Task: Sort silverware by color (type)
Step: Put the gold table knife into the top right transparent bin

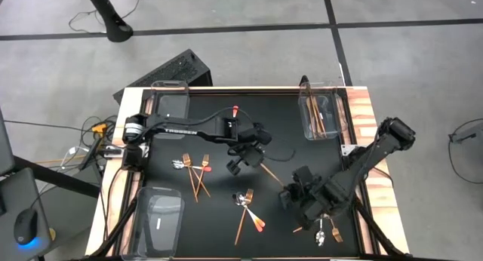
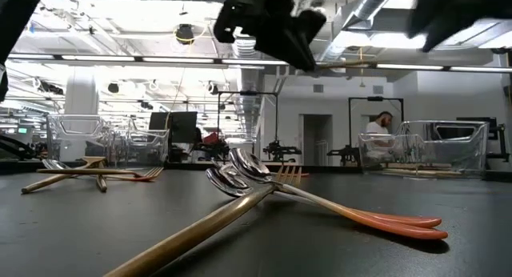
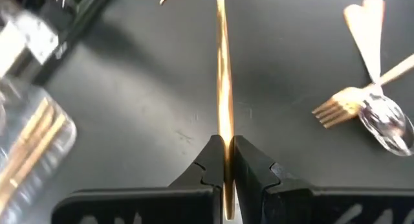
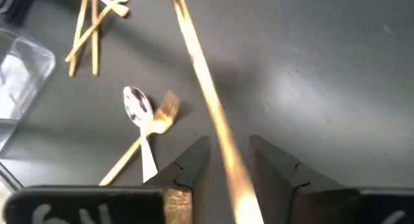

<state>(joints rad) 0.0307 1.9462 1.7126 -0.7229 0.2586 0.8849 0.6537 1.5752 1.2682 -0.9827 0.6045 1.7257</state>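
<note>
Now left gripper (image 3: 226, 160) tight on copper knife (image 3: 223, 75) — right gripper (image 4: 228, 160) apart.

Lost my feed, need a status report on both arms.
Left gripper shut on a copper knife. Right gripper open around the same knife's other end, mid-table. Nothing in the way.

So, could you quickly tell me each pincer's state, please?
Left pincer: shut on a slim copper knife.
Right pincer: open around the same knife.
</note>
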